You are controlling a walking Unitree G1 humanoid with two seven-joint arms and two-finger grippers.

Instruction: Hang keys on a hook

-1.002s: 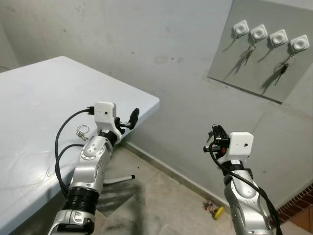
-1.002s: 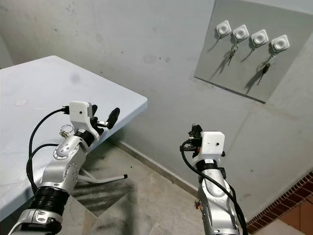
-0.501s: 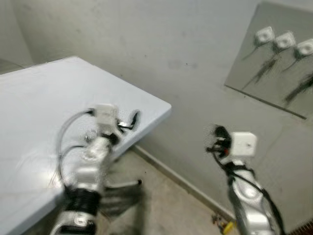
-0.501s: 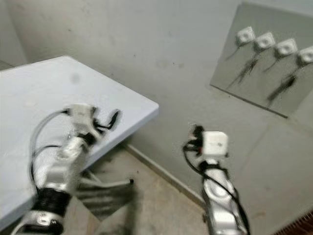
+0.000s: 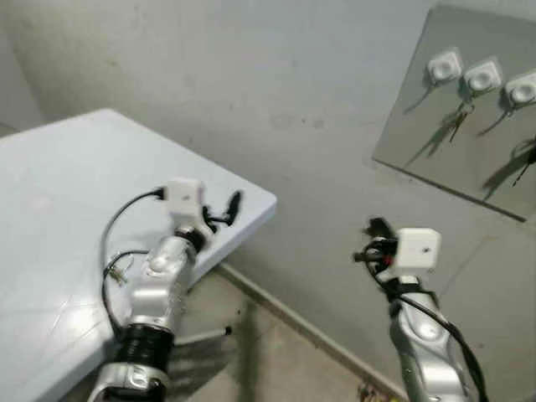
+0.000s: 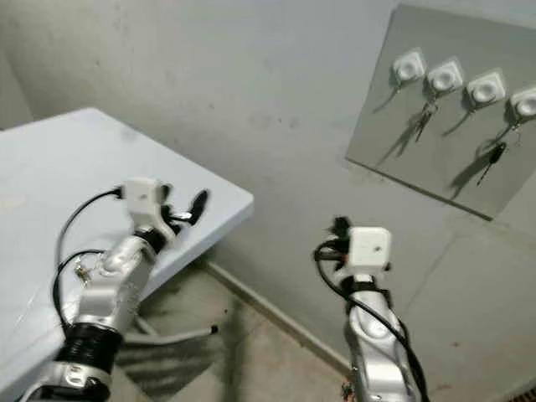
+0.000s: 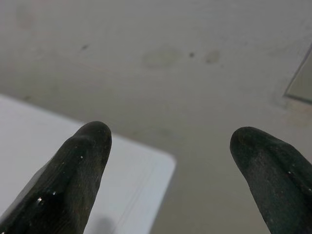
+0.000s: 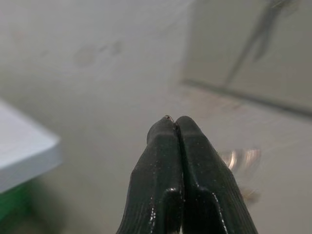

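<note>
- Now, a key ring lies on the white table, left of the left arm.
- The left gripper hovers above the table's far corner, fingers spread.
- The right gripper is pressed together, holding keys.
- Far right, a wall board carries hooks, two already holding keys.

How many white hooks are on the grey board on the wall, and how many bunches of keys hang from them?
White hooks: 4
Hanging key bunches: 2
Total: 6
</note>
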